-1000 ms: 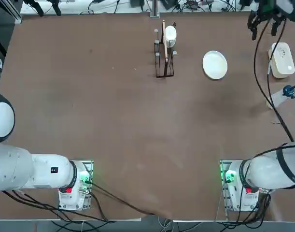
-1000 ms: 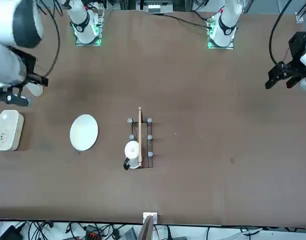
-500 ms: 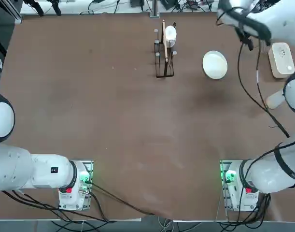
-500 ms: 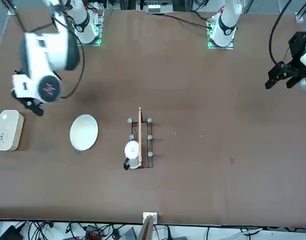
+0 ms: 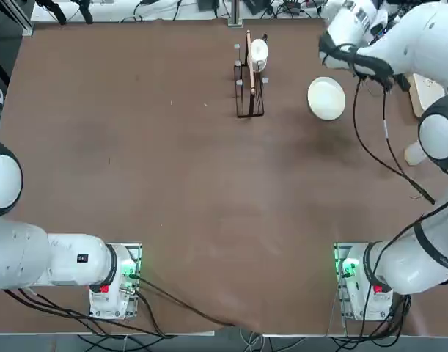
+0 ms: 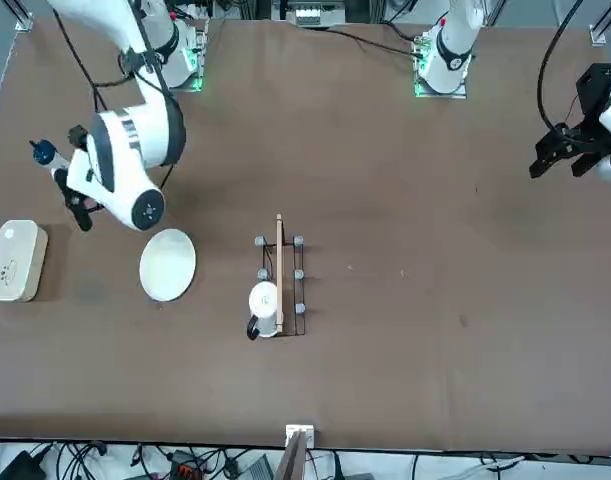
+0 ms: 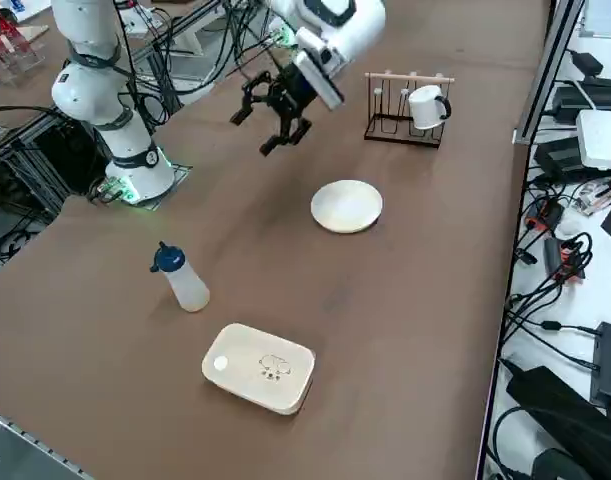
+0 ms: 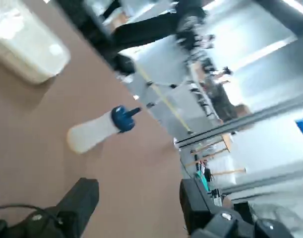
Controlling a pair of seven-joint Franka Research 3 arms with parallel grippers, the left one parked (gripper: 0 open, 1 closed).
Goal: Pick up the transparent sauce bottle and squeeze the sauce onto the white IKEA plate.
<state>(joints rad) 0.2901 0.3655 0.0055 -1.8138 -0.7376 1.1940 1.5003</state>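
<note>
The transparent sauce bottle (image 7: 182, 280) stands upright on the table near its right edge, with its dark blue cap on top. It also shows as the bottle (image 8: 96, 131) in the wrist view and as the bottle (image 6: 47, 158) beside the arm in the front view. The white IKEA plate (image 5: 326, 97) lies flat between the bottle and the rack, seen too as the plate (image 7: 347, 205). My right gripper (image 7: 270, 122) hangs open in the air, above the table and to the near side of the plate, well apart from the bottle. Nothing sits between its fingers (image 8: 82, 198).
A white rounded-rectangular box (image 7: 260, 367) lies past the bottle toward the table's far right corner. A dark wire rack (image 5: 249, 81) holding a white mug (image 7: 425, 105) stands left of the plate. A black cable (image 5: 377, 147) trails from my arm over the table.
My right arm has swung from the table's far right corner leftward, toward the plate. The bottle, plate and box have stayed put.
</note>
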